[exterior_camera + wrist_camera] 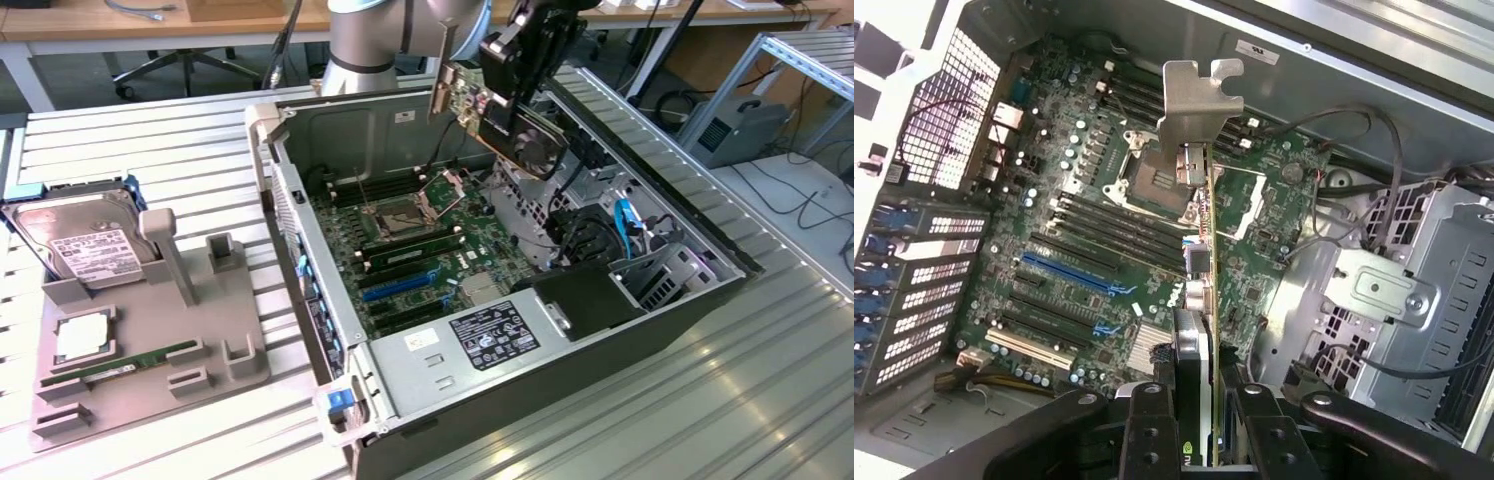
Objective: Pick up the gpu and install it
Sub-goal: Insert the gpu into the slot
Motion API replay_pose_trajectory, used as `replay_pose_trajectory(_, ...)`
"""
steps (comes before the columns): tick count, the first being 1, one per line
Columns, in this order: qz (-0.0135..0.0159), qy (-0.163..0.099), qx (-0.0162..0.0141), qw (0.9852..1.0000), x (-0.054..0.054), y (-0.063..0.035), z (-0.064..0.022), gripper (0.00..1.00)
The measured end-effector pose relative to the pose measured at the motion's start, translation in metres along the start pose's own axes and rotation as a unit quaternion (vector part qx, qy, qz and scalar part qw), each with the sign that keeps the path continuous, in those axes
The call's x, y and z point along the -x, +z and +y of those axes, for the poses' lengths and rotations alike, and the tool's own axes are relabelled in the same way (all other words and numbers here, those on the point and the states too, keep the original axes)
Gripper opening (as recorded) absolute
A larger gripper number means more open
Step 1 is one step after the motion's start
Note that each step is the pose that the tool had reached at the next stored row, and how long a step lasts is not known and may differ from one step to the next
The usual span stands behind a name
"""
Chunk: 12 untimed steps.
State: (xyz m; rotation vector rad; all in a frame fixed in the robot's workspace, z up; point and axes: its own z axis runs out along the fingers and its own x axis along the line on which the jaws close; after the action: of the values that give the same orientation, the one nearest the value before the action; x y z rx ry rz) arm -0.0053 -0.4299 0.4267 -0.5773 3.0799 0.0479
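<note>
Subject: one gpu (518, 125), a flat rectangular green circuit card with a black fan cooler on one face and a silver metal end bracket.
Gripper: one black two-fingered gripper (531, 70) on the single grey robot arm (367, 35); its jaws stand partly closed, clamped on the gpu, one finger (1151, 430) against each face.
Position of gpu: in the air above the open black and silver computer case (314, 300), over the green motherboard (414, 250), not seated in any slot.
Orientation: the card stands on edge and is tilted. In the exterior view the bracket end lies to the exterior view's left and the fan face turns toward the exterior camera.
Long axis: in the wrist view the card shows edge-on, its length running away from the fingers to the bracket.
Slots below: one long blue expansion slot (1069, 272) and one white slot (1034, 350), well apart from the card.
Other parts: one grey moulded holder tray (134, 395) on the slatted metal table (747, 400), carrying one silver hard drive with white label (87, 250), one thin green RAM stick (120, 365) and one square processor chip (83, 335).
</note>
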Motion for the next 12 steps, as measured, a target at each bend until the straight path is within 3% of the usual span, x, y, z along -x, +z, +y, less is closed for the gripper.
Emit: replay_pose_trajectory(12, 0.0008, -0.029, 0.0004, 0.9996, 0.0000, 0.0001, 0.0000, 0.27)
